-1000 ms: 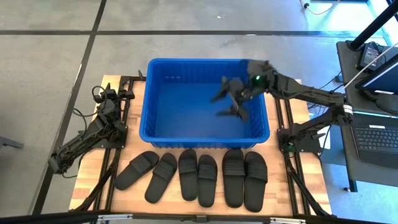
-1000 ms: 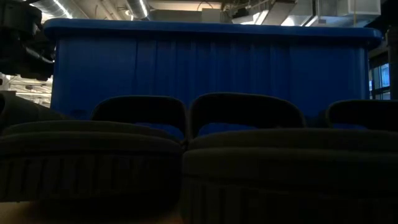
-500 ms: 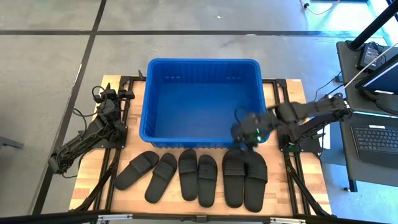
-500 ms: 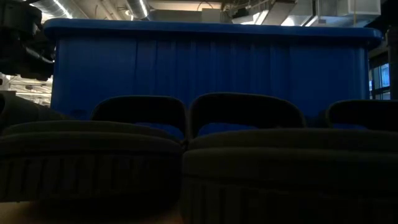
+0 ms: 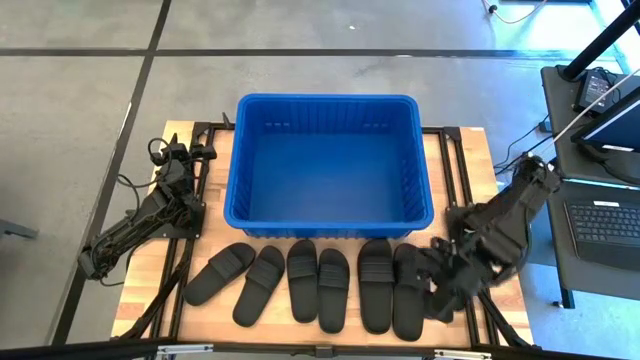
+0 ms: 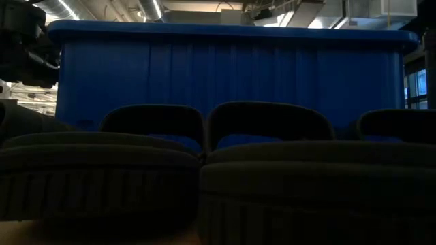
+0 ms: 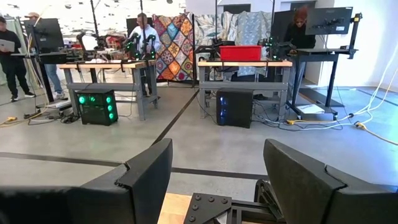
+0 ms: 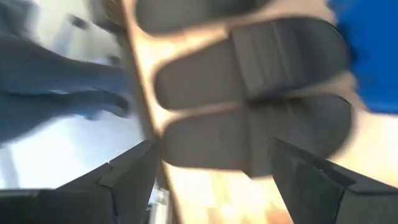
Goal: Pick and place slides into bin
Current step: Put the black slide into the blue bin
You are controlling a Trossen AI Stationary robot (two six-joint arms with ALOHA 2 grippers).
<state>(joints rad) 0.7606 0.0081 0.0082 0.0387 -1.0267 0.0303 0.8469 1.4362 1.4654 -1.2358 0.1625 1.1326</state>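
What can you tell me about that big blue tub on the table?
The bin is a large rectangular tub of bright blue plastic with a rolled rim, ribbed walls and small slots near the top edge. It stands upright and open on the wooden table, at its far side between the two arms. Its inside shows nothing in it. Six black slides lie in a row along its near wall; neither gripper touches it.

The left gripper [image 7: 214, 180] points out across the grey floor, its two dark fingers [image 7: 146, 177] set wide apart with nothing between them. Under the gap sits a black perforated bracket [image 7: 211, 208] on pale wood. Far ahead stand workbenches, one carrying a red bin [image 7: 240, 52], with patterned quilts [image 7: 174, 37] hanging behind and people at the desks.
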